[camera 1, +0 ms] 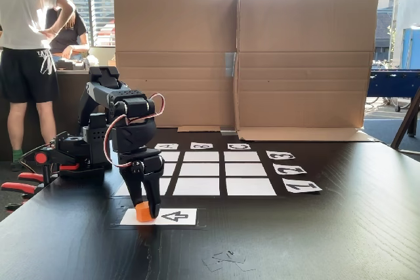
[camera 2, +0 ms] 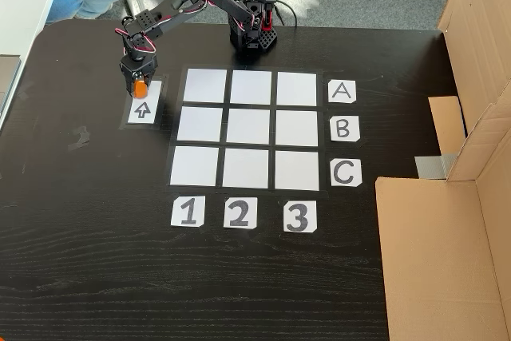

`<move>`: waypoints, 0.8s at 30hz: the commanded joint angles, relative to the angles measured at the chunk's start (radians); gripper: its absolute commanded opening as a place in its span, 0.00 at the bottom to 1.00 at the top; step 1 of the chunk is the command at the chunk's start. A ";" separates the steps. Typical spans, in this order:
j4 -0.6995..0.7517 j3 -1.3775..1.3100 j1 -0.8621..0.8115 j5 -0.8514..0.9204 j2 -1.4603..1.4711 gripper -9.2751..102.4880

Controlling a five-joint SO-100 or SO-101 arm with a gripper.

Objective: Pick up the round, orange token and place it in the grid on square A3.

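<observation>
One black arm (camera 2: 172, 4) on a dark counter (camera 2: 88, 261), reaching down at the left of the top-down fixed view. One pincer (camera 1: 146, 213), fingers on either side of the single orange token (camera 1: 143, 212), seemingly clamped on it. Token (camera 2: 140, 89) sitting on the far end of the one arrow card (camera 2: 144, 106), just left of the grid (camera 2: 248, 128). Nine white cells in that grid, three rows by three columns, all bare. Six label cards around it: A (camera 2: 342, 91), B and C down the right side, 1, 2 and 3 (camera 2: 298, 216) along the near edge. Square A3 (camera 2: 296, 87) at the far right corner, well apart from the token. One folded cardboard screen (camera 1: 243, 60) standing at the counter's far edge in the low fixed view, with several people behind it.
</observation>
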State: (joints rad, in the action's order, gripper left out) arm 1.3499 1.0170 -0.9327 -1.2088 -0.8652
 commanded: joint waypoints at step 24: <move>-0.021 0.850 0.313 0.838 -1.207 0.08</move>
State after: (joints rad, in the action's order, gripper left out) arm 1.3146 1.8101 -0.6872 -0.4203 -1.9282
